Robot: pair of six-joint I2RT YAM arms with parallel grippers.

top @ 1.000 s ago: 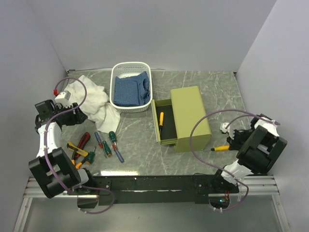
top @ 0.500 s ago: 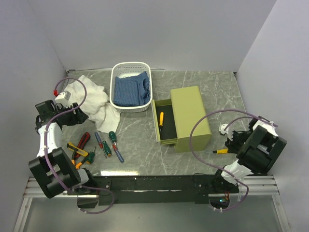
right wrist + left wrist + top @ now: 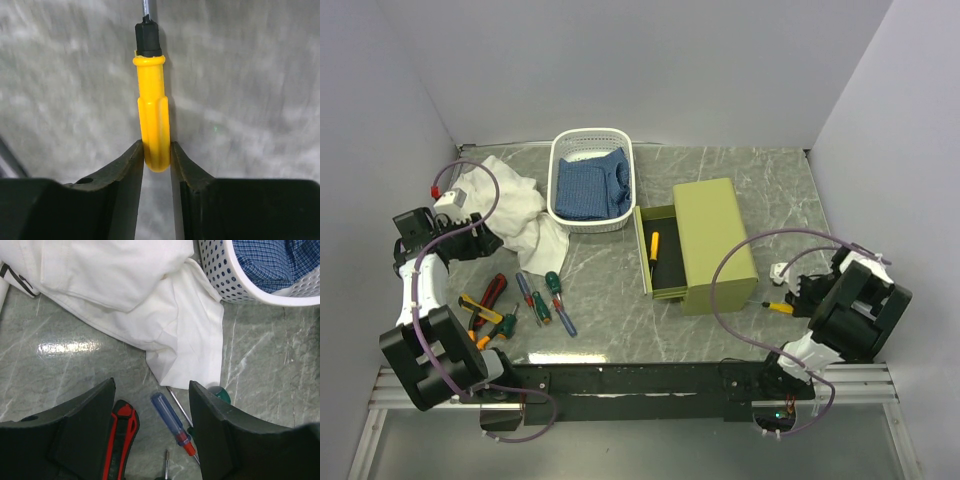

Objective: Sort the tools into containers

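My right gripper (image 3: 794, 300) is shut on the end of a yellow-handled screwdriver (image 3: 151, 110), also seen in the top view (image 3: 778, 307), held just right of the olive-green drawer chest (image 3: 713, 243). Its open drawer (image 3: 657, 262) holds another yellow screwdriver (image 3: 654, 245). My left gripper (image 3: 483, 240) is open and empty at the left, above a blue-handled screwdriver (image 3: 172, 419), a green-handled one (image 3: 220, 393) and a red-black handled tool (image 3: 119, 437). Several tools (image 3: 520, 300) lie at the front left. The white basket (image 3: 592, 180) holds blue fabric (image 3: 590, 187).
A crumpled white cloth (image 3: 515, 207) lies left of the basket, its corner (image 3: 187, 355) reaching toward the tools. Grey walls enclose the marble table on three sides. A looping cable (image 3: 740, 260) arcs from the right arm beside the chest.
My right gripper has barely moved; it holds the yellow screwdriver, at the chest's right side. The left arm has not moved.
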